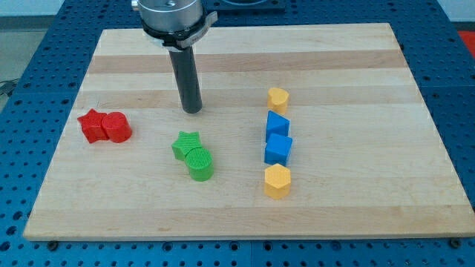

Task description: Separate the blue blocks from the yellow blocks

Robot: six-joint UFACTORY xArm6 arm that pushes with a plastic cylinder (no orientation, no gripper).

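On the wooden table point(356, 59), four small plastic blocks make a line on the right side. The line runs from far to near. At the far end sits a yellow heart-shaped block point(277, 97). Next come a blue block point(277, 124) and a second blue cube-like block point(278, 149), touching each other. At the near end is a yellow six-sided block point(277, 181).

The dark rod stands straight up. My tip point(192, 110) rests on the table, left of the line and well apart from it. There is no pincer, only the rod.

Near my tip sit a green star block point(186, 144) and a green round block point(200, 162). Two red blocks point(105, 127) lie far left.
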